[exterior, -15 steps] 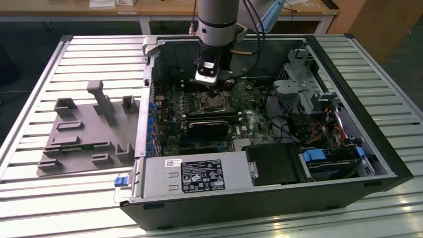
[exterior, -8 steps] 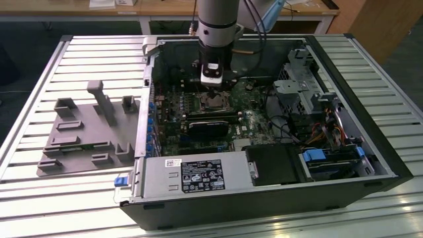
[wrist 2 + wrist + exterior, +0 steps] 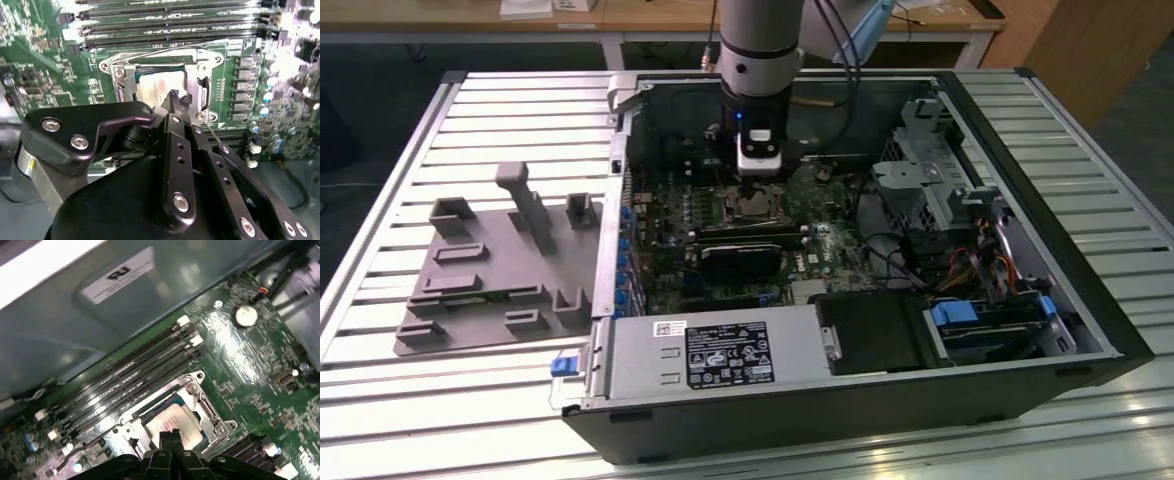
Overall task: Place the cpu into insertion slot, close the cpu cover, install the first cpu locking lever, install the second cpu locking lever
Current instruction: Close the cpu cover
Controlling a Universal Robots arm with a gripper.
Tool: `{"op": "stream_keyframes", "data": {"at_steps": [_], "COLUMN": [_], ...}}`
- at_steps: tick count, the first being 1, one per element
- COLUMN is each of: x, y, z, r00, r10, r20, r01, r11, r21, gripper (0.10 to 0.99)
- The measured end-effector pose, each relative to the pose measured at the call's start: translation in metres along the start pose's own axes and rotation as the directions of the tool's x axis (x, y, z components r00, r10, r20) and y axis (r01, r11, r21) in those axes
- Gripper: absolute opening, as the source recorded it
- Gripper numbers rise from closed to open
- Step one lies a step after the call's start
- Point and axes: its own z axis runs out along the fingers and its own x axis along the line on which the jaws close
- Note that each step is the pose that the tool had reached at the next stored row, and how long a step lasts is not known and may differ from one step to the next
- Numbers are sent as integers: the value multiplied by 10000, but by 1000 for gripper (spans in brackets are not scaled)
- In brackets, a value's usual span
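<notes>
The cpu (image 3: 152,86) lies in the insertion slot (image 3: 150,70), the cpu cover (image 3: 196,75) seems lowered over it, the closed, empty gripper (image 3: 176,100) hovers just above, and one locking lever (image 3: 165,51) looks not yet latched.

From my console I count one gripper (image 3: 177,100), one cpu (image 3: 157,85), one cpu cover (image 3: 192,80), one coin battery (image 3: 246,315), one open computer case (image 3: 1107,340) and one grey moulded tray (image 3: 467,300) beside it.
</notes>
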Motion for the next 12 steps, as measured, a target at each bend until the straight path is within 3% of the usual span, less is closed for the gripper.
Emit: {"op": "stream_keyframes", "data": {"at_steps": [6, 12], "x": [0, 0], "y": [0, 0], "z": [5, 9], "r00": [9942, 9800], "r10": [-1076, -1986], "r20": [-11, 124], "r01": [1076, 1987], "r11": [9942, 9800], "r21": [-14, -93], "gripper": [102, 102]}}
